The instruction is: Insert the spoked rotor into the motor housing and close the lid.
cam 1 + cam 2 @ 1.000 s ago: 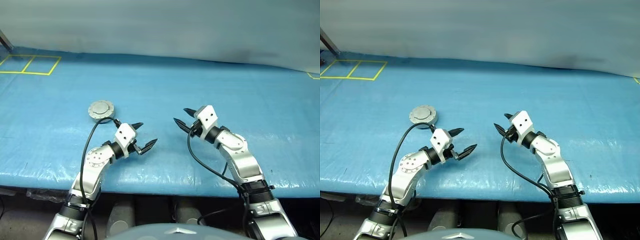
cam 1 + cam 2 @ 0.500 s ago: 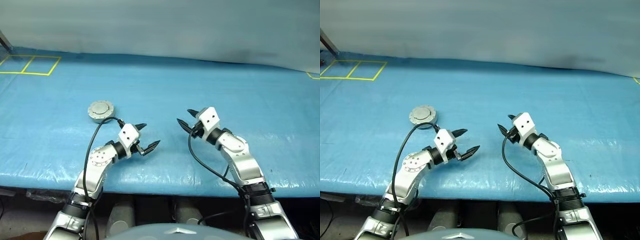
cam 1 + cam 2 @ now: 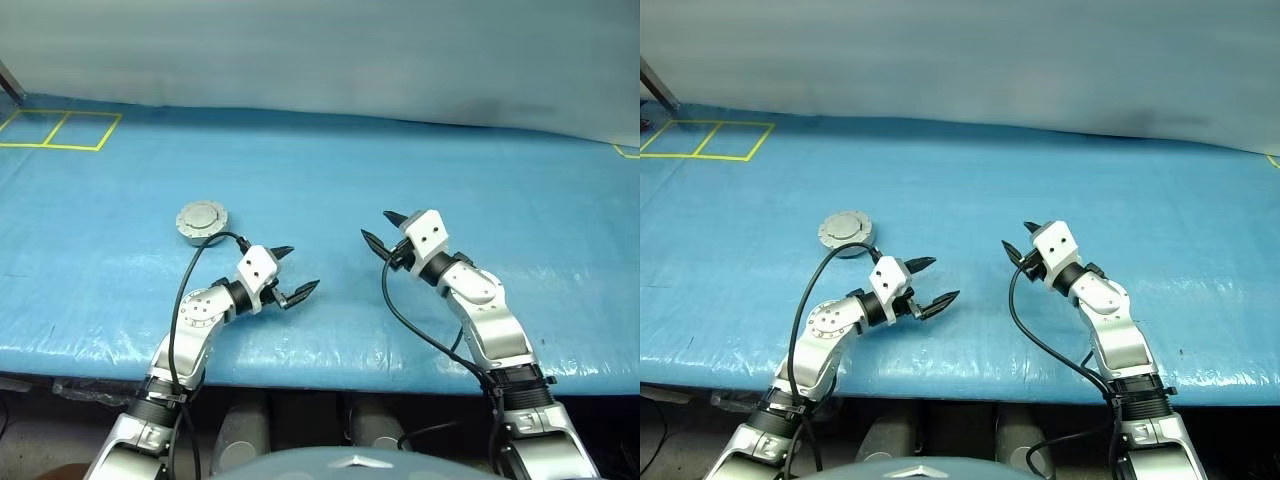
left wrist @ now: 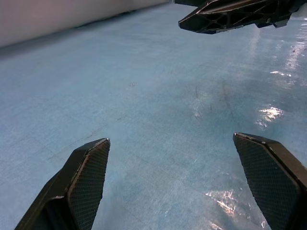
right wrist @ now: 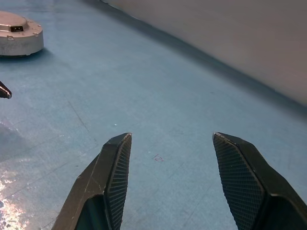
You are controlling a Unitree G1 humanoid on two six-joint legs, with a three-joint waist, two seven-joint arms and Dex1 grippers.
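Observation:
The motor housing (image 3: 202, 219) is a round silver puck lying on the blue table at the left, with the plain silver-grey lid (image 3: 846, 227) flat on top of it. It also appears in the right wrist view as a puck (image 5: 17, 33) far beyond the fingers. The spoked rotor is out of view. My left gripper (image 3: 300, 267) hovers open and empty, nearer the front and to the right of the housing. My right gripper (image 3: 376, 225) is open and empty further right, facing the left one. In the left wrist view the open fingers (image 4: 86, 177) frame bare table.
The blue sheet covers the table (image 3: 330, 160), with yellow taped squares (image 3: 60, 130) at the far left corner. A grey wall runs along the back. The table's front edge (image 3: 320, 375) lies just below both arms. A black cable (image 3: 185, 280) loops from the left arm near the housing.

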